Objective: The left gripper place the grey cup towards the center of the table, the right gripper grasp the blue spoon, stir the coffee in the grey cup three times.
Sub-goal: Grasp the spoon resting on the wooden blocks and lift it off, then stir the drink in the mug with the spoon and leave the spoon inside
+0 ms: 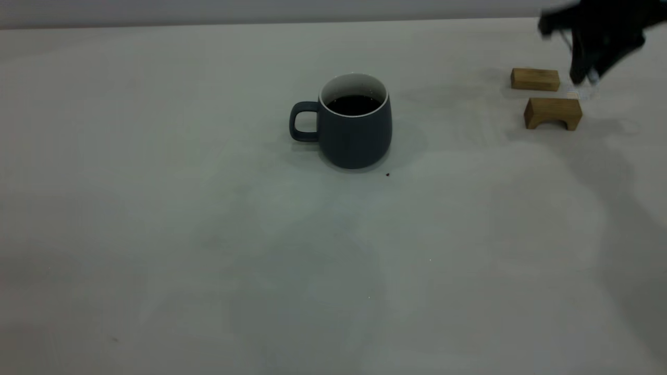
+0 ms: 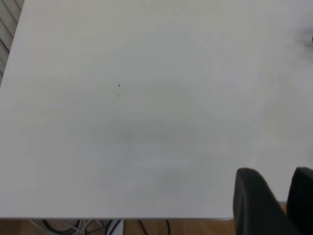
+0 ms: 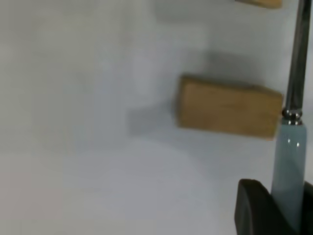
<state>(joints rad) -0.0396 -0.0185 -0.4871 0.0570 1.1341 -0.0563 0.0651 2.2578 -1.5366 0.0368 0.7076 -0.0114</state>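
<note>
Item one, the table [image 1: 156, 250]: broad, off-white, matte, with one dark speck just in front of the cup.

Item two, the grey cup [image 1: 354, 133]: it stands upright near the middle of the table, somewhat toward the far edge, handle pointing to the left edge. We judge it heavy for its size and stiff, with a matte wall that should not slip; the loop handle or the rim is the place to take hold. The coffee [image 1: 353, 104] sits low inside, dark and flat (a tilt would spill it).

Item three, the right gripper [image 1: 582, 78]: it hangs over the far right corner of the table, just above the blocks. In the right wrist view its fingers [image 3: 254, 208] are clamped on the pale handle of the blue spoon [image 3: 289, 161], stem running away from the gripper. We judge the spoon light, rigid and smooth, so a firm hold on the handle suits.

Item four, the left gripper [image 2: 276, 196]: at a table edge, well apart from the cup, fingers slightly apart and holding nothing.

Item five, two wooden blocks [image 1: 552, 112]: near the far right corner, lying close together.
</note>
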